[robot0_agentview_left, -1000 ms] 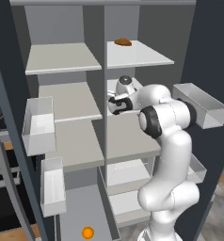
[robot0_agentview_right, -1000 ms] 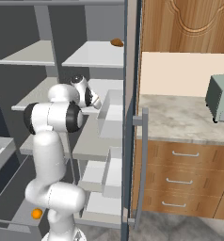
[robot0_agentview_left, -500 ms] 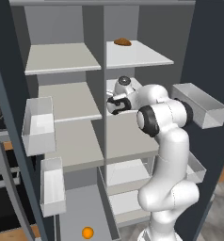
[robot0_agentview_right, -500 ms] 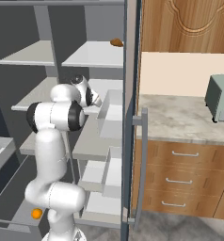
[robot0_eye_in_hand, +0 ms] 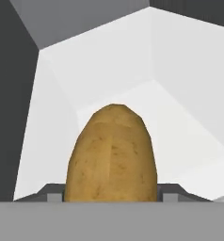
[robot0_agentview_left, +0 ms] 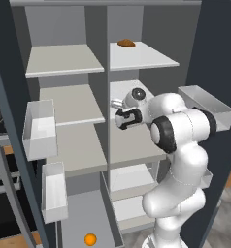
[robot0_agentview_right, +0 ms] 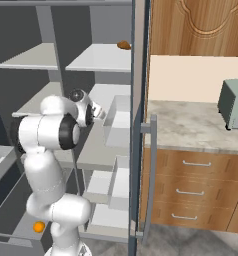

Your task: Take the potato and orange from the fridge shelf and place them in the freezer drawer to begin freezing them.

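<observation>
Two task items sit well apart. The potato (robot0_eye_in_hand: 112, 153) is right in front of my hand camera, standing tall between my pincer (robot0_eye_in_hand: 112, 196) tips, with the white walls of the fridge shelf (robot0_agentview_left: 137, 89) recess behind it. My fingertips (robot0_eye_in_hand: 52, 195) barely rise above the bottom edge on either side of the potato; they look to be pressed against it, but I cannot tell for sure whether they are clamped or just beside it.

From the left base view my arm reaches from the lower right into the right-hand column of the open fridge, my pincer (robot0_agentview_left: 118, 104) at the second shelf from the top. On the top right shelf, farther back, lies a flatter dark brown lump (robot0_agentview_left: 126, 43), also seen in the right base view (robot0_agentview_right: 123, 45).

The orange (robot0_agentview_left: 90, 239) rests in the freezer drawer (robot0_agentview_left: 81, 213), low at the near left, pulled out; in the right base view the orange (robot0_agentview_right: 38, 227) shows beside my base. Pale door bins (robot0_agentview_left: 40, 128) hang on the left door. To the right of the fridge a worktop (robot0_agentview_right: 191, 127) carries a toaster (robot0_agentview_right: 234, 104).
</observation>
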